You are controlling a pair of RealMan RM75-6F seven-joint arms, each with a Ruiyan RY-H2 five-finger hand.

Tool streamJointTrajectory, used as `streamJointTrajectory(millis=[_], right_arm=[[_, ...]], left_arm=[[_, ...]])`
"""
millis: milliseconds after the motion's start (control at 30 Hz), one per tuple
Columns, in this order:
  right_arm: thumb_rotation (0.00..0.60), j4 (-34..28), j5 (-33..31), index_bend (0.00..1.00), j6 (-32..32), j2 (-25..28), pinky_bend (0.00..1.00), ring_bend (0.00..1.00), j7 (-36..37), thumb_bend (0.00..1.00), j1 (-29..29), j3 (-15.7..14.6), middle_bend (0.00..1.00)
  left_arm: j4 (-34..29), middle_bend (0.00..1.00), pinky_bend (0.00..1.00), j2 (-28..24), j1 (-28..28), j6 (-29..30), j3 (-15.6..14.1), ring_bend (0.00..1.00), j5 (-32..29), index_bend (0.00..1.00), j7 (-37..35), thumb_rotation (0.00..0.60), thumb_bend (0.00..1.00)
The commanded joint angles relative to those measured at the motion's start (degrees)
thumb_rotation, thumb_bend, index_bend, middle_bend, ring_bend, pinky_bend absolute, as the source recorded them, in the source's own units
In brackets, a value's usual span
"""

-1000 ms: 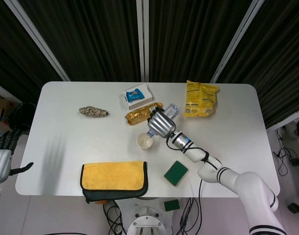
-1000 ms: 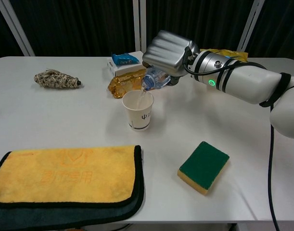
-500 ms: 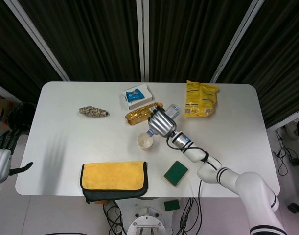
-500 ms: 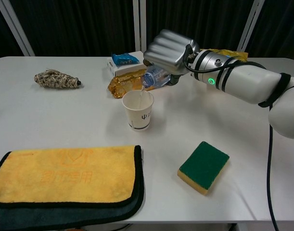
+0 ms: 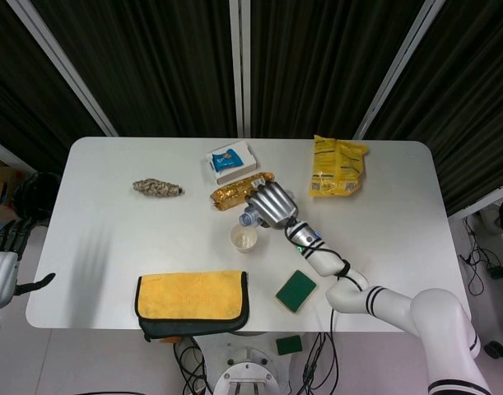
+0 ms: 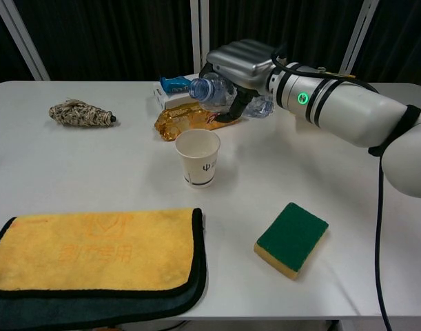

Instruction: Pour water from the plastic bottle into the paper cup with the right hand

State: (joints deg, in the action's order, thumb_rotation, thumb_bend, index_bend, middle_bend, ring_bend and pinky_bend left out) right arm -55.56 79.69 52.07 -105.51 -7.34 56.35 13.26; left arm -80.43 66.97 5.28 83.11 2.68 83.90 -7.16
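- The right hand [image 6: 241, 61] is grasping the plastic bottle [image 6: 209, 88], held almost level above the table [image 6: 93, 165].
- The bottle mouth is above the paper cup [image 6: 198, 157], toward 12 o'clock from it.
- The left hand [image 5: 2, 255] hangs beside the table at 9 o'clock; it is open and empty.

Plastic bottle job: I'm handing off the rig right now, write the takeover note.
Right hand: grips the plastic bottle, held nearly level above and behind the paper cup, mouth no longer over it.
Left hand: off the table's left edge, holding nothing, fingers apart.
Done: pour appears finished; no stream now.
Left: set the bottle upright on the table and let go.
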Motion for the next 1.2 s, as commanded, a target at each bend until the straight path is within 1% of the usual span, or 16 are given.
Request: streamJointTrajectory(millis=[33, 67, 200, 267, 367, 467, 567, 667, 700, 867, 933, 1033, 1200], right_arm=[[0.600, -6.84, -4.99, 0.81, -0.58, 3.27, 0.49, 0.64, 12.26, 0.40, -3.18, 3.67, 0.65], [0.600, -8.60, -6.63, 0.81, -1.19, 4.28, 0.50, 0.64, 15.62, 0.40, -4.19, 4.55, 0.65], [0.600, -12.78, -10.53, 0.81, -2.48, 7.53, 0.50, 0.64, 24.86, 0.40, -7.33, 6.78, 0.65], [0.600, -14.03, -11.36, 0.81, -3.45, 9.01, 0.50, 0.64, 29.50, 0.40, -8.81, 7.10, 0.65], [0.600, -14.23, -11.62, 0.81, -5.03, 10.88, 0.50, 0.64, 36.41, 0.42, -11.13, 6.68, 0.65], [0.600, -12.43, -9.33, 0.81, -4.18, 11.18, 0.50, 0.64, 42.77, 0.42, -13.74, 4.94, 0.65], [0.600, -8.23, -3.85, 0.81, 0.47, 9.50, 0.50, 0.64, 51.81, 0.44, -16.69, 2.25, 0.65], [0.600, -1.95, 1.10, 0.81, 5.43, 7.11, 0.50, 0.64, 62.12, 0.43, -19.06, -0.62, 0.65], [0.600, -0.12, 2.10, 0.81, 6.65, 6.39, 0.50, 0.64, 64.09, 0.43, -19.51, -1.27, 0.65], [0.600, 9.73, 6.59, 0.81, 13.17, 2.30, 0.50, 0.64, 69.20, 0.39, -21.40, -4.66, 0.65], [0.600, 12.52, 7.37, 0.81, 14.60, 1.17, 0.50, 0.64, 70.11, 0.39, -21.97, -5.51, 0.65], [0.600, 16.10, 7.69, 0.81, 15.36, -0.28, 0.50, 0.64, 72.00, 0.39, -22.73, -6.43, 0.65], [0.600, 19.91, 7.31, 0.80, 14.31, -1.71, 0.50, 0.64, 74.98, 0.39, -23.30, -7.20, 0.65]], left_arm=[[0.05, 0.07, 0.12, 0.02, -0.03, 0.06, -0.01, 0.00, 0.04, 0.09, -0.10, 0.536, 0.09], [0.06, 0.07, 0.12, 0.01, -0.05, 0.08, -0.02, 0.00, 0.06, 0.09, -0.14, 0.536, 0.09], [-0.10, 0.07, 0.12, -0.08, -0.08, 0.19, -0.07, 0.00, 0.20, 0.09, 0.05, 0.539, 0.09], [-0.27, 0.07, 0.12, -0.11, -0.05, 0.15, -0.11, 0.00, 0.25, 0.09, 0.22, 0.537, 0.09], [-0.62, 0.07, 0.12, -0.10, 0.08, -0.03, -0.21, 0.00, 0.43, 0.09, 0.55, 0.539, 0.09], [-0.94, 0.07, 0.12, -0.04, 0.25, -0.26, -0.33, 0.00, 0.64, 0.09, 1.06, 0.538, 0.09], [-1.38, 0.07, 0.11, -0.10, 0.46, -0.52, -0.47, 0.00, 0.86, 0.09, 1.70, 0.539, 0.09], [-2.02, 0.07, 0.12, -0.28, 0.63, -0.63, -0.59, 0.00, 1.14, 0.09, 2.51, 0.541, 0.09], [-2.20, 0.07, 0.12, -0.32, 0.68, -0.66, -0.60, 0.00, 1.17, 0.09, 2.76, 0.542, 0.09], [-3.10, 0.07, 0.12, -0.34, 0.97, -1.12, -0.63, 0.00, 1.09, 0.09, 3.84, 0.542, 0.09], [-3.28, 0.07, 0.12, -0.29, 1.07, -1.32, -0.70, 0.00, 1.09, 0.09, 4.07, 0.540, 0.09], [-3.53, 0.07, 0.12, -0.26, 1.18, -1.56, -0.80, 0.00, 1.08, 0.09, 4.61, 0.543, 0.09], [-3.77, 0.07, 0.12, -0.20, 1.35, -1.84, -0.91, 0.00, 1.08, 0.09, 5.03, 0.542, 0.09]])
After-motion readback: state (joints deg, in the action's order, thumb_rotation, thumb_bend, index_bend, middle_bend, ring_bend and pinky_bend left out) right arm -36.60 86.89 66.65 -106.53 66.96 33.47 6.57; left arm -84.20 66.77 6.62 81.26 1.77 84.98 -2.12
